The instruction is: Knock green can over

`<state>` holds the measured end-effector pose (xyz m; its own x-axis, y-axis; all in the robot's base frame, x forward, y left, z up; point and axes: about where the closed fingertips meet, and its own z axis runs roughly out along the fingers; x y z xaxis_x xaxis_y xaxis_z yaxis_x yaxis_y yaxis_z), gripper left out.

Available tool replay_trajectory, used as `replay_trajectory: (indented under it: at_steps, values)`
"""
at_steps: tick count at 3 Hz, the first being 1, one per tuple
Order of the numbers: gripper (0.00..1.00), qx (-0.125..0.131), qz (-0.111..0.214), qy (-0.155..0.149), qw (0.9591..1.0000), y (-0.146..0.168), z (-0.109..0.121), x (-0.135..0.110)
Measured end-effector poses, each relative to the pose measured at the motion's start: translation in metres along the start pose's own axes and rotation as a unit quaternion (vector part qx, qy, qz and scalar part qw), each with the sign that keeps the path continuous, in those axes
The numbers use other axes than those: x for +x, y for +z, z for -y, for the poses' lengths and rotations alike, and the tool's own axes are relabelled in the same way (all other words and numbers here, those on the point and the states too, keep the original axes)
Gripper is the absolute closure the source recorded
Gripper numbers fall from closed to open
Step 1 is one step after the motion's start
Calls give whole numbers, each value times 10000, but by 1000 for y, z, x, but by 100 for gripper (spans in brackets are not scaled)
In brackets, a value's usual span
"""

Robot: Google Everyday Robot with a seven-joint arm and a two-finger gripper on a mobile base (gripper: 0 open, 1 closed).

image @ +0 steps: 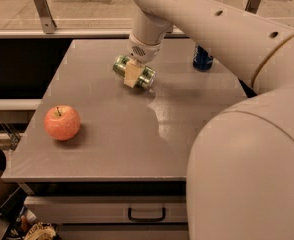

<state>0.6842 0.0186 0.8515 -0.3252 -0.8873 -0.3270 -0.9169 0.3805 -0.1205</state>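
Note:
The green can (146, 78) lies on its side near the back middle of the grey table (137, 134), its ends pointing back-left and front-right. My gripper (133, 75) comes down from above and straddles the can's middle. One pale finger (132, 74) crosses the can's front and the other is hidden behind it. The gripper looks shut on the can, which rests at or just above the tabletop.
A red apple (62, 122) sits near the table's front left. A blue Pepsi can (202, 60) stands upright at the back right, partly behind my arm. My arm and body fill the right side. A drawer handle (146, 216) shows below the table's front edge.

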Motion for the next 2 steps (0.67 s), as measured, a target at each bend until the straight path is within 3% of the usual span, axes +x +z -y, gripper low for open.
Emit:
replay_trajectory:
  at_steps: [2]
  values:
    - [100, -205, -252, -56, 9995, 27, 0, 0]
